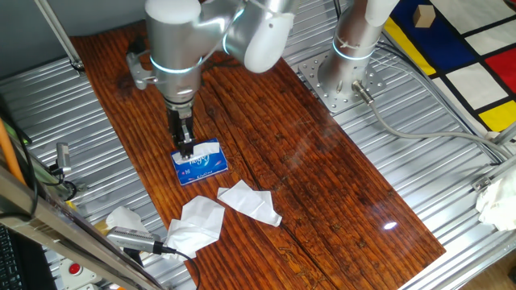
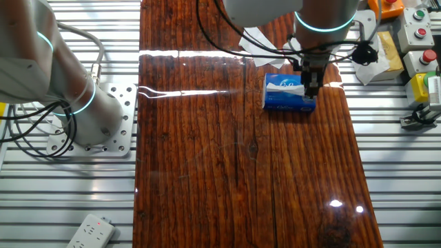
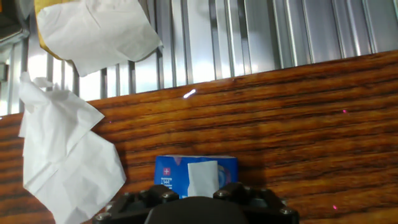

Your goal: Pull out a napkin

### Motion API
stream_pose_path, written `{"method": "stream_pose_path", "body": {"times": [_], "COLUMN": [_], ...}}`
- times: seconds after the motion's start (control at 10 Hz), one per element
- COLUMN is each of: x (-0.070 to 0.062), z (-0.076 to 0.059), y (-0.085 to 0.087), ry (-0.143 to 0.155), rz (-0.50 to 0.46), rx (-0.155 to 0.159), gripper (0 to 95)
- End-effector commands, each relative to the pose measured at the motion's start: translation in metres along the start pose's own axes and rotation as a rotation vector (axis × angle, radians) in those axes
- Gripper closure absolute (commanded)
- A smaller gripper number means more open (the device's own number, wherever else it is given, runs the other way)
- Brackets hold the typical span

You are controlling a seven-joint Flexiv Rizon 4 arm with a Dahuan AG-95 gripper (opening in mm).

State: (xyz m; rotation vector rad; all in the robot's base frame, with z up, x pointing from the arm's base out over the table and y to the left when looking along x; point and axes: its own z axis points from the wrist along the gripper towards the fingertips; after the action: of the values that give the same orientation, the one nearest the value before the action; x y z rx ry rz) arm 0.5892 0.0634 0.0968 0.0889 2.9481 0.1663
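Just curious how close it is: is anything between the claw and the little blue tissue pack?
Nothing. In one fixed view the claw sits right on top of the blue tissue pack, at the white napkin poking from its slot, which the hand view shows.

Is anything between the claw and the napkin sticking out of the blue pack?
Nothing visible. The claw hangs right at the blue pack, with the napkin showing at its opening. The loose tissues lie off to the side on the table.

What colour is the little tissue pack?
Blue with white lettering; the tissue pack shows best in one fixed view.
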Motion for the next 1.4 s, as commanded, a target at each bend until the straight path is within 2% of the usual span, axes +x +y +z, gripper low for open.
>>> {"method": "stream_pose_path", "body": {"times": [0.1,0.4,0.6,0.9,1.1,1.3,1.4], "x": [0.002,0.007,0.010,0.010,0.011,0.011,0.011], "z": [0.007,0.022,0.028,0.029,0.030,0.031,0.031], "y": [-0.002,-0.005,-0.007,-0.007,-0.007,-0.007,-0.007], "ry": [-0.014,-0.042,-0.047,-0.043,-0.041,-0.035,-0.035], "rz": [-0.008,-0.020,-0.028,-0.031,-0.025,-0.015,-0.010], "rx": [0.003,-0.002,-0.002,0.003,0.004,0.007,0.007], "gripper": [19.0,19.0,19.0,19.0,57.0,57.0,76.0]}}
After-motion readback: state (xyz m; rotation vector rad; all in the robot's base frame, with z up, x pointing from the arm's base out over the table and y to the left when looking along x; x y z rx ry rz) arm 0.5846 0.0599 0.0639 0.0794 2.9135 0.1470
